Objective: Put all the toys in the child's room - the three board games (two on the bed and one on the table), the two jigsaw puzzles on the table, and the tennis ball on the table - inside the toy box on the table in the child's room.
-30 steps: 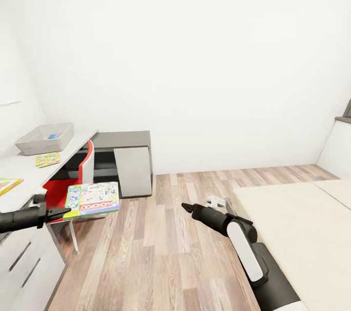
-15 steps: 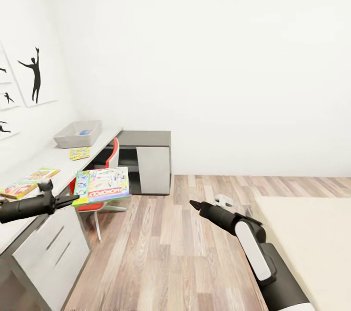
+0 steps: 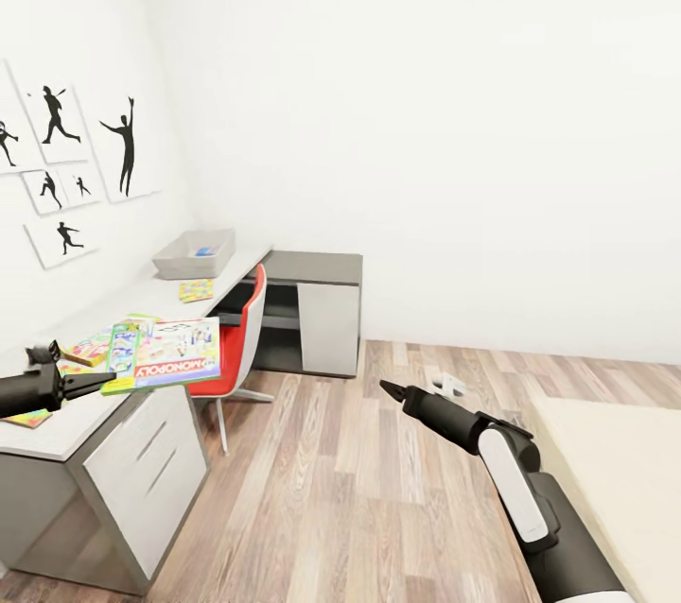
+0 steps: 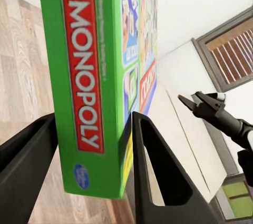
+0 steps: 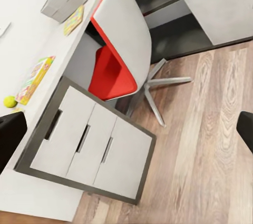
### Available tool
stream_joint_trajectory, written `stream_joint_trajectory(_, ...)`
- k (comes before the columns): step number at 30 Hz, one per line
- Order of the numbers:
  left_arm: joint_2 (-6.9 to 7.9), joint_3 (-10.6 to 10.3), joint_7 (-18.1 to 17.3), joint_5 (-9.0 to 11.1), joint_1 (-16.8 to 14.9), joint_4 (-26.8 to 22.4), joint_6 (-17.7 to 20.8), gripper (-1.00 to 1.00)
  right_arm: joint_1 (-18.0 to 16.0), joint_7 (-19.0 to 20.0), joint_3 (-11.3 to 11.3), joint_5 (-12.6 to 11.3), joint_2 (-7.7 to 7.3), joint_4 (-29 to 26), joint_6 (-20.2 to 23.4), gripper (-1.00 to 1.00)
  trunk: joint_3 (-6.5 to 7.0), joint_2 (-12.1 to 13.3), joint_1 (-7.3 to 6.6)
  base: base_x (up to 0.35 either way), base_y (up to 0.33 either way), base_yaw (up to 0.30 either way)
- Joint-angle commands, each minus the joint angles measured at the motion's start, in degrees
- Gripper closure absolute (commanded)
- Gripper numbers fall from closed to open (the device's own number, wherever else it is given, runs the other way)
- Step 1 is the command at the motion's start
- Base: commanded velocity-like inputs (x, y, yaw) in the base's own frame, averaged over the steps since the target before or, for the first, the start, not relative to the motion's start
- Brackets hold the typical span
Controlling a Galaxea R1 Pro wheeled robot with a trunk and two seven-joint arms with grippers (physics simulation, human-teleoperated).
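- The left gripper [image 4: 92,145] has its two dark fingers closed on the short green edge of the Monopoly box [image 3: 165,353]; the box juts out flat over the front edge of the desk [image 3: 142,296], above the drawer unit [image 3: 156,480].
- The right gripper [image 3: 386,387] hangs over bare wood floor [image 3: 359,490], well apart from the desk; in the head view its tips look drawn to a point with nothing between them, while its wrist view shows the two fingers at opposite margins, so I cannot tell how far apart they are.
- The toy box [image 3: 194,253], a grey tray, sits at the far end of the desk against the wall, with something blue inside.
- A small flat colourful box [image 3: 196,291] lies near the desk's front edge, just short of the toy box.
- More flat colourful boxes [image 3: 95,348] lie mid-desk, partly hidden behind the held box.
- The tennis ball [image 5: 9,101] rests on the desk top beside one of those boxes.
- A red-and-white chair [image 3: 241,343] stands tucked at the desk's front edge, between the drawers and a low grey cabinet [image 3: 317,310].
- The bed [image 3: 615,480] edges the floor on the right, leaving a wide open strip between it and the desk.
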Motion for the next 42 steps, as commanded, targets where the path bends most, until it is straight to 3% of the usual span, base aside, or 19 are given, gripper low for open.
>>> stream_joint_trajectory(1, 0.2, 0.0, -0.2, 0.1, 0.0, 0.1, 0.6, 1.0, 0.0, 0.2, 0.0, 0.1, -0.02, -0.1, 0.2, -1.0, -0.08, -0.1, 0.01, 0.0, 0.0, 0.029)
stream_joint_trajectory(11, 0.53, 0.1, -0.2, 0.5, 0.0, 0.4, 0.5, 1.0, 0.0, 0.2, 0.1, 0.4, 0.08, 0.2, -0.3, -1.0, -0.08, -0.1, 0.01, 0.035, 0.0, 0.005)
stream_joint_trajectory(24, 0.52, 0.4, -0.2, 0.9, 0.1, 0.5, 0.4, 1.0, 0.0, 0.3, 0.3, 0.5, 0.11, -0.4, -0.3, -1.0, -0.08, -0.1, 0.01, 0.314, 0.0, 0.0)
stream_joint_trajectory(27, 0.68, 0.7, -0.2, 1.1, 0.1, 0.5, 0.4, 1.0, 0.1, 1.6, 0.2, 0.3, 0.03, -3.8, 0.0, -1.0, -0.08, -0.1, 0.01, 0.328, 0.0, 0.0)
stream_joint_trajectory(30, 1.29, 1.2, -0.2, 2.7, 0.1, 0.5, 0.4, 1.0, -0.1, 4.2, 0.2, 0.1, -0.02, -9.1, 0.6, -1.0, -0.08, -0.1, 0.01, 0.308, 0.0, 0.0)
stream_joint_trajectory(34, 2.26, 1.4, -0.2, 7.0, 0.3, 0.6, 0.4, 1.0, -0.2, 5.5, 0.2, 0.1, -0.03, -11.5, 1.0, -1.0, -0.08, -0.1, 0.01, 0.304, 0.018, 0.0)
stream_joint_trajectory(36, 2.51, 1.5, -0.2, 8.2, 0.5, 0.6, 0.4, 1.0, -0.2, 5.7, 0.2, 0.2, -0.03, -11.9, 0.8, -1.0, -0.08, -0.1, 0.01, 0.315, 0.093, 0.0)
stream_joint_trajectory(42, 2.55, 1.5, -0.2, 8.7, 0.7, 0.6, 0.4, 1.0, -0.2, 5.9, 0.2, 0.4, -0.04, -12.0, 0.7, -1.0, -0.07, -0.1, 0.01, 0.322, 0.094, 0.0)
